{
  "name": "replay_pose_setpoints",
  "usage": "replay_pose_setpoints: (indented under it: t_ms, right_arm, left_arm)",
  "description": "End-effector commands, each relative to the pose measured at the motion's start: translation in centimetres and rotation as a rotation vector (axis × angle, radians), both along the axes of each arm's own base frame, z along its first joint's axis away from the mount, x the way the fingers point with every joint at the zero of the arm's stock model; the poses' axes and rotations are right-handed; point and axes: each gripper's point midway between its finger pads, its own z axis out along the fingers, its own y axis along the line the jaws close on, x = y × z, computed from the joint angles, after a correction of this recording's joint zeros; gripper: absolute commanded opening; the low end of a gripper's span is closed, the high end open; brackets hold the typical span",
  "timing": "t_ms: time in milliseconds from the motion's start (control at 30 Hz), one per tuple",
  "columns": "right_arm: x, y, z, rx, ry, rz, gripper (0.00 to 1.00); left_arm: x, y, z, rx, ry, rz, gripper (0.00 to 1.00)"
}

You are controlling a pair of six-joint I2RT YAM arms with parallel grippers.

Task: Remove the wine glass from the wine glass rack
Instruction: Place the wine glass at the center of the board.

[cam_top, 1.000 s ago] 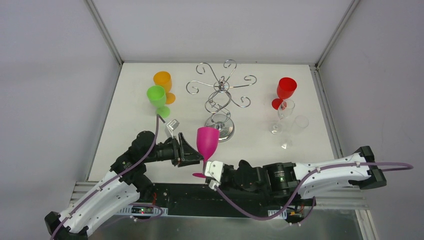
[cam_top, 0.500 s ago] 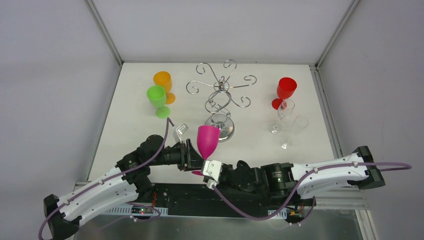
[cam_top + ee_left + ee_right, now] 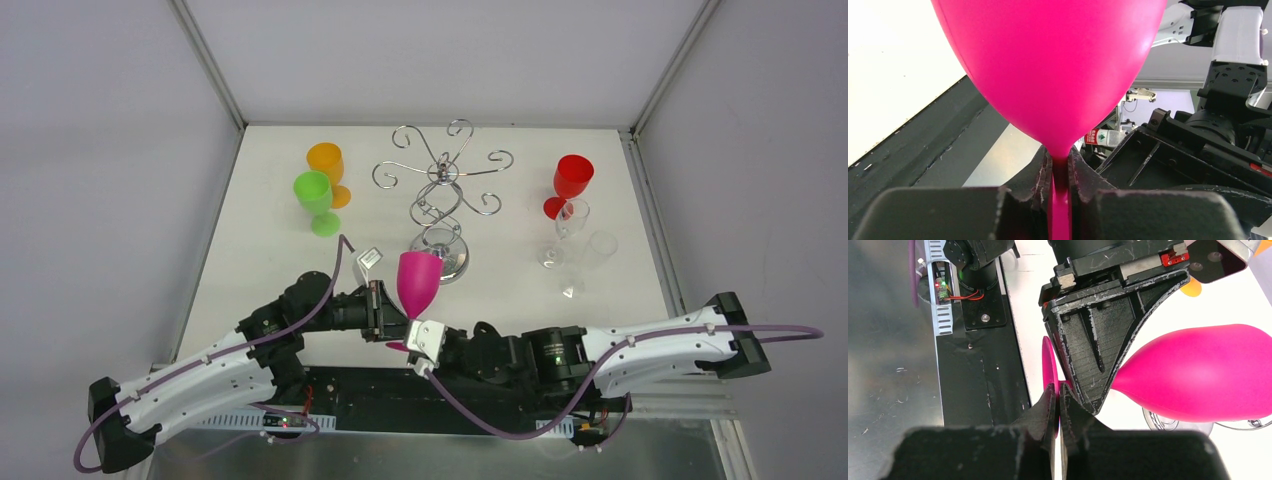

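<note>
The magenta wine glass [image 3: 417,283] stands tilted off the table, in front of the chrome wine glass rack [image 3: 445,185] and apart from it. No glass hangs on the rack's arms. My left gripper [image 3: 1060,156] is shut on the stem just under the bowl [image 3: 1048,65]. My right gripper [image 3: 1058,390] is shut on the rim of the glass's round foot [image 3: 1049,367], coming in from the right. In the top view the left gripper [image 3: 390,315] and right gripper [image 3: 410,343] meet beneath the bowl near the table's front edge.
A green glass [image 3: 314,195] and an orange glass [image 3: 326,162] stand at the back left. A red glass [image 3: 572,178] and two clear glasses [image 3: 572,222] [image 3: 594,255] stand at the right. The rack's mirrored base [image 3: 445,255] lies just behind the held glass.
My left gripper has moved right to the magenta glass and shut on its stem. The right gripper has kept its hold on the foot; the glass barely shifted.
</note>
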Motion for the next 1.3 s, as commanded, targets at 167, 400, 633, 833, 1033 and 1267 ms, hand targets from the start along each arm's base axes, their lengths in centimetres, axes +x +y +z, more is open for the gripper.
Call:
replay_pose_setpoints:
  t_ms: [167,400,633,833,1033,1267]
  right_arm:
    - [0.7,-1.0,2.9,0.126,0.039,-0.064,0.06]
    - [0.1,-2.5,4.2,0.172,0.109,-0.042,0.36]
    - [0.0,-4.9,6.3,0.226,0.181,-0.049,0.46]
    - [1.5,-7.4,7.6,0.222,0.242,-0.172,0.47]
    - [2.0,-8.8,9.7,0.252,0.349,-0.219,0.50]
    - [3.3,-8.7,10.6,0.235,0.534,-0.291,0.50]
  left_arm:
    - [-0.1,-0.1,-0.2,0.018,-0.043,-0.021,0.00]
    - [-0.6,0.1,-0.2,0.014,-0.069,-0.048,0.00]
    - [-1.5,0.1,0.0,0.009,-0.108,-0.115,0.00]
    - [-3.0,0.5,0.8,-0.007,-0.179,-0.211,0.00]
    - [-5.1,1.0,1.5,-0.030,-0.230,-0.348,0.00]
    - [-6.9,1.6,2.6,-0.071,-0.297,-0.465,0.00]
